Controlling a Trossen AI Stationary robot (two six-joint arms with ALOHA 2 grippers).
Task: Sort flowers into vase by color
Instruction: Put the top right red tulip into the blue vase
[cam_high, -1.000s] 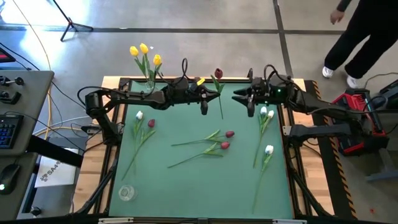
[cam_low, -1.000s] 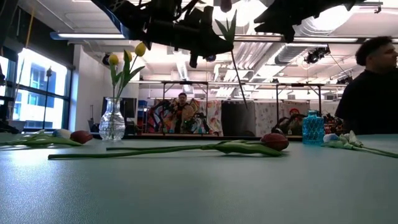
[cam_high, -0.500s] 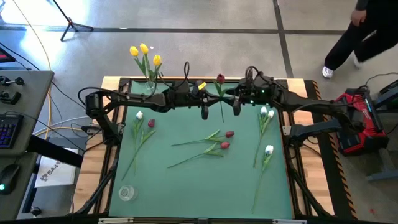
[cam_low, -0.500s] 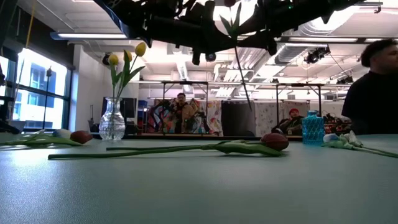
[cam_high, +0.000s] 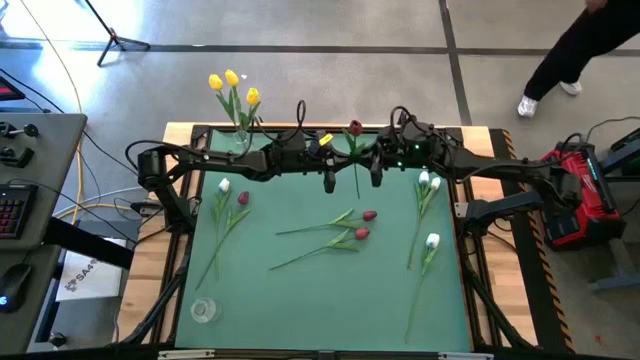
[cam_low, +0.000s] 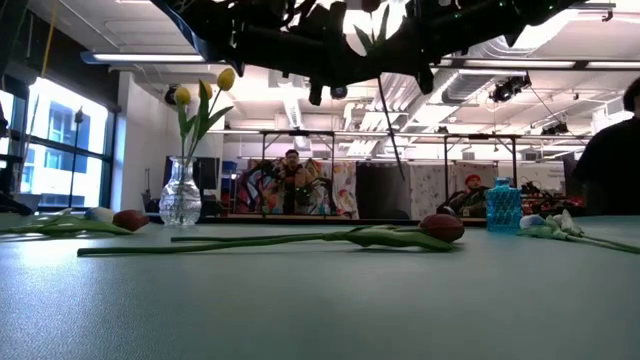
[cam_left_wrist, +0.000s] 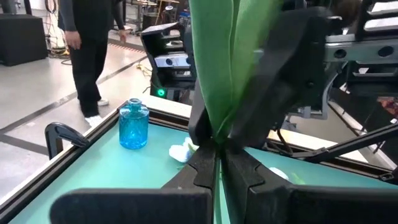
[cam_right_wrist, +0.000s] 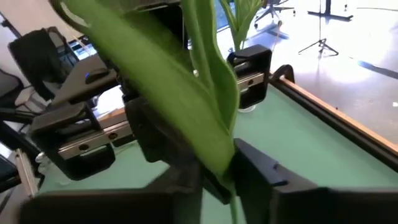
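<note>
Here, above the far edge of a green-topped table (cam_high: 320, 290), two dark robot arms meet over a single dark red artificial tulip (cam_high: 353, 128) on a long thin green stem. The left gripper (cam_high: 330, 160) is clamped tight on the stem, which hangs down from it with the head toward the far side; the left wrist view shows the stem and a broad leaf pinched between its fingers (cam_left_wrist: 205, 171). The right gripper (cam_high: 377, 160) reaches in from the opposite side, its jaws drawn in narrow around the same stem and leaf, as the right wrist view shows (cam_right_wrist: 217, 171). A clear glass vase (cam_low: 181, 195) with three yellow tulips (cam_high: 232, 84) stands at the far left edge. A small blue glass vase (cam_low: 503, 206) stands at the far right. Two red tulips (cam_high: 364, 225) lie mid-table, a white and a red tulip (cam_high: 232, 192) lie to the left, and white tulips (cam_high: 430, 210) lie to the right. A person (cam_high: 585, 45) walks past beyond the far right corner.
</note>
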